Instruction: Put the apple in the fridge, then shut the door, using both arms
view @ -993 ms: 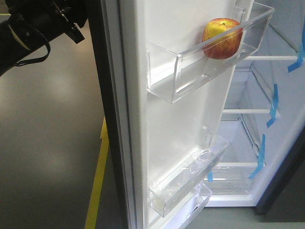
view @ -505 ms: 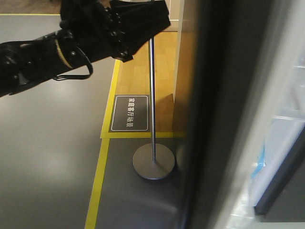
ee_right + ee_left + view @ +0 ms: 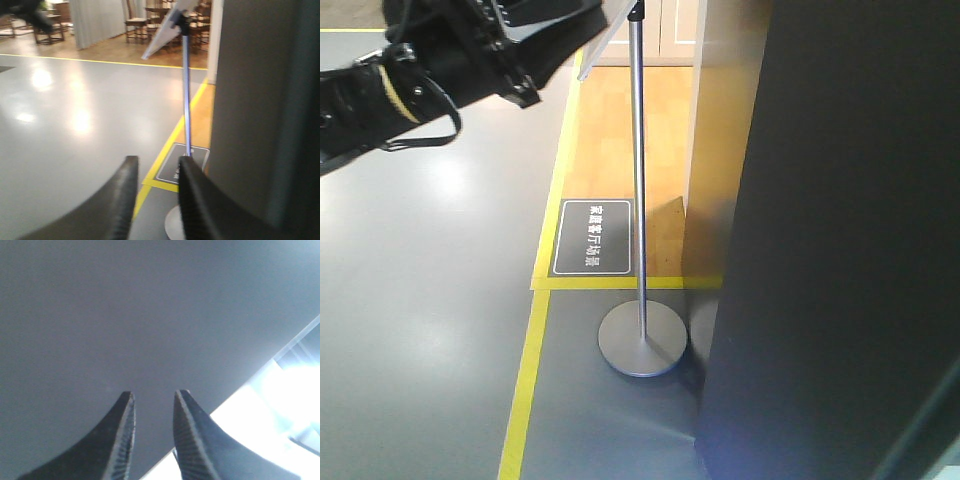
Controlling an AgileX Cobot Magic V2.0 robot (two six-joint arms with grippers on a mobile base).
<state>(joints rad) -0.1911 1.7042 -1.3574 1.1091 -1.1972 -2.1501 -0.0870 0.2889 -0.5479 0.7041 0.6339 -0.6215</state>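
Grey door (image 3: 850, 250) face filled my left wrist view; left fingers (image 3: 119, 440) slightly apart, empty; right fingers (image 3: 124, 200) likewise, beside door.

Front and right-wrist views, shared sign stand (image 3: 638, 180)

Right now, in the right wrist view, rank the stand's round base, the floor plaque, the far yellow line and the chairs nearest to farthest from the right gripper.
1. Stand's round base, low, by the right gripper.
2. Floor plaque, just beyond it.
3. Far yellow line, across the floor.
4. Chairs, at the back.
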